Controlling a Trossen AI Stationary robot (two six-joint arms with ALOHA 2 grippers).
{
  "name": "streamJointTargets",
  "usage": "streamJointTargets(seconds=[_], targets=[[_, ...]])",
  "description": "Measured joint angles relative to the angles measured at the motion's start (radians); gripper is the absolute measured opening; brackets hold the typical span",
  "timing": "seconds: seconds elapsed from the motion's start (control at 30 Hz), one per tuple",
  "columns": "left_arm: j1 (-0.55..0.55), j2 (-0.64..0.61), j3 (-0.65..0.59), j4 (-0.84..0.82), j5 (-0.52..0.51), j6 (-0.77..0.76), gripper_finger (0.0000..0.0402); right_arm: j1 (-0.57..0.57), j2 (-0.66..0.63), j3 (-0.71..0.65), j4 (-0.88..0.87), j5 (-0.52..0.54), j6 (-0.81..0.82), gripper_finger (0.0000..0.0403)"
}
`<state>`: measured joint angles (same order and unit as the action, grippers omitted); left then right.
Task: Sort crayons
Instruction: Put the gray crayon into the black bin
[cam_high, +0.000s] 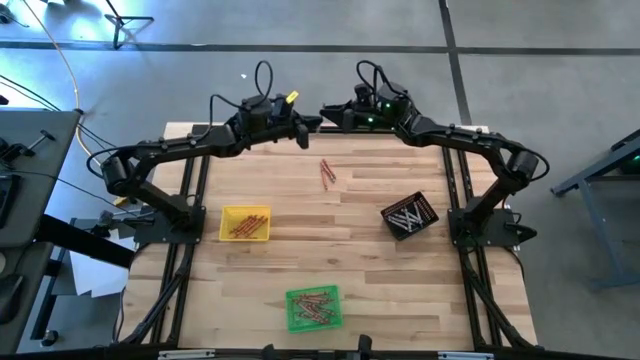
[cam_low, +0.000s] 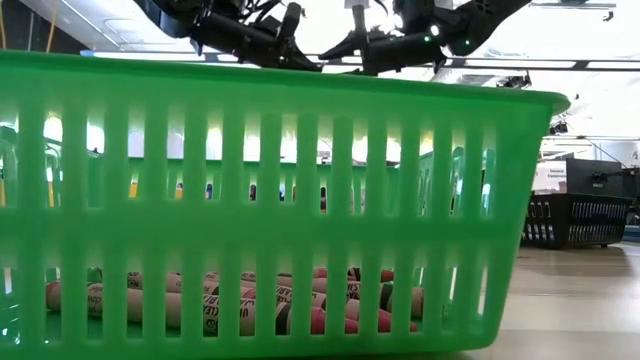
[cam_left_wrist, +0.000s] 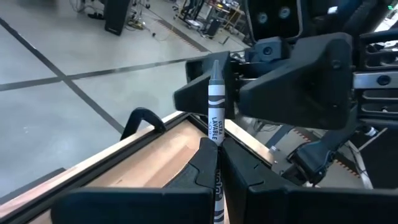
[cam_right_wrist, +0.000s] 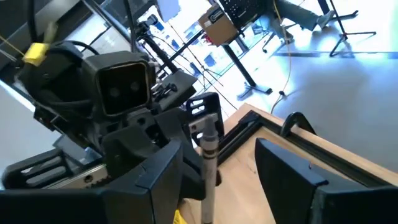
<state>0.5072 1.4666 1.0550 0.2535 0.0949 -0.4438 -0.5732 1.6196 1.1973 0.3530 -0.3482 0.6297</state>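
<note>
Your high view looks straight down on the whole table (cam_high: 350, 250), your low view sits at tabletop level hard against the green tray (cam_low: 300, 180), facing the room, both wrist views face each other close up, sharing one grey crayon (cam_left_wrist: 216, 102).

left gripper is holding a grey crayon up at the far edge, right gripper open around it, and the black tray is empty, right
Not quite: the black tray is not empty; the high view shows pale crayons in it. The left gripper does hold a grey crayon, the right gripper open around it.
</note>
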Motion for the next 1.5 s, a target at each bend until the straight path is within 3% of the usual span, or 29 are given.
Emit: streamJointTargets(seconds=[0.2,0.73,0.97,1.3,1.4,1.5], targets=[[0.0,0.0,0.0,0.003,-0.001,0.0,0.0,0.003,0.0,0.0,0.004,0.0,0.002,0.0186],[-0.026,0.0,0.0,0.006,-0.001,0.0,0.0,0.019,0.0,0.0,0.012,0.001,0.0,0.0082],[-0.031,0.0,0.0,0.005,-0.018,-0.005,0.0004,0.019,0.0,0.0,0.014,0.0,-0.009,0.001],[-0.028,0.0,0.0,0.008,-0.098,-0.013,0.0062,-0.01,-0.01,0.0,-0.043,0.004,0.0,0.0004],[-0.023,0.0,0.0,0.008,-0.098,0.016,0.0084,-0.041,-0.031,0.0,-0.124,0.004,-0.015,0.0003],[-0.023,0.0,0.0,0.006,-0.096,0.018,0.0101,-0.072,-0.067,0.0,-0.312,-0.01,-0.063,0.0002]])
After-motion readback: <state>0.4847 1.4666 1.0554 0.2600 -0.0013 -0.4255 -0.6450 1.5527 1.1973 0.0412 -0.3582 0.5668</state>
